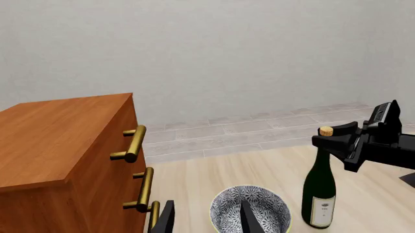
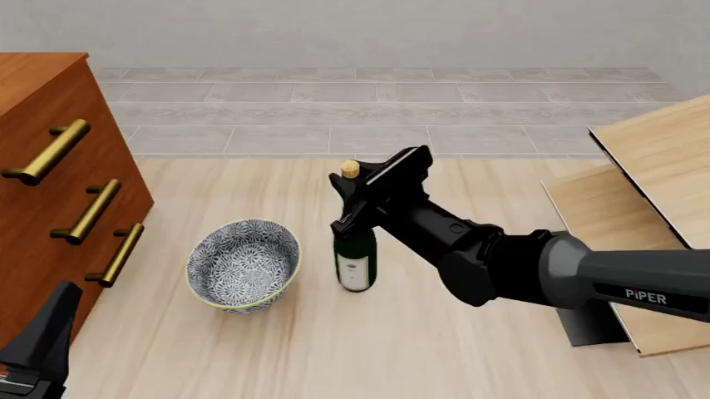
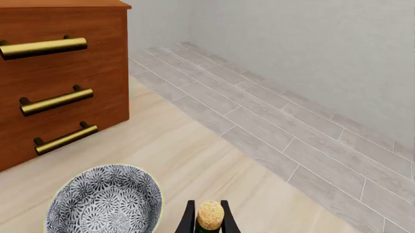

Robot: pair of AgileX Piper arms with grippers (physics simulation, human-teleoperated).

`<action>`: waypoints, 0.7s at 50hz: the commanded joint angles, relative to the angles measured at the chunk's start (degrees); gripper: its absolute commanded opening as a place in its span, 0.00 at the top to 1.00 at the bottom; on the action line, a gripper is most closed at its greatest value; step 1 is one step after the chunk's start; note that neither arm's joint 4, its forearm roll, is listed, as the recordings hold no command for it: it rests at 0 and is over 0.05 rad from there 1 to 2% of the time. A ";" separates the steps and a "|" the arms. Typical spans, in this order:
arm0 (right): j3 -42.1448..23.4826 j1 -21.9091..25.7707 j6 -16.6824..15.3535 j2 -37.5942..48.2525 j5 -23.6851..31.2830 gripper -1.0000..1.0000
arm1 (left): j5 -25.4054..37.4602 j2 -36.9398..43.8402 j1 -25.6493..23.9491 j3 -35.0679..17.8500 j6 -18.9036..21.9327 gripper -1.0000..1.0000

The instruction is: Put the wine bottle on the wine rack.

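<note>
The tall dark green glass wine bottle (image 2: 355, 258) with a tan cork and a white label stands upright on the pale wood table (image 2: 332, 349), near the middle of the front view. The black right gripper (image 2: 357, 202) is closed around the bottle's long neck, just under the cork. Most of the neck is hidden by the gripper, so only the cork and the fat lower part show. In the right wrist view just the cork (image 3: 210, 214) peeks up at the bottom edge between two black fingers (image 3: 188, 221).

Just beside the bottle, to its left in the front view, sits a round bowl (image 2: 243, 264) with a blue and white pattern. They do not touch.

The big light wood wine rack (image 2: 643, 208) with slanted flat panels is at the right edge, cut off by the frame and partly hidden behind the right arm.

A reddish-brown drawer cabinet (image 2: 50, 199) with brass handles fills the left side, also cut off.

The black left gripper (image 2: 39, 345) sits low in the bottom left corner, well apart from the bottle. Its fingers are spread and hold nothing.
</note>
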 commanded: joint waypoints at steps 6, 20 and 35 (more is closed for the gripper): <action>0.03 -0.28 -0.01 -1.38 0.46 1.00 | -0.94 0.00 -0.01 0.95 0.23 0.00; 1.45 1.19 -0.26 -7.65 3.56 1.00 | -0.23 0.00 -0.42 0.17 0.16 0.00; 3.57 1.97 1.49 -17.20 7.92 1.00 | -0.90 0.00 -1.29 0.76 0.11 0.00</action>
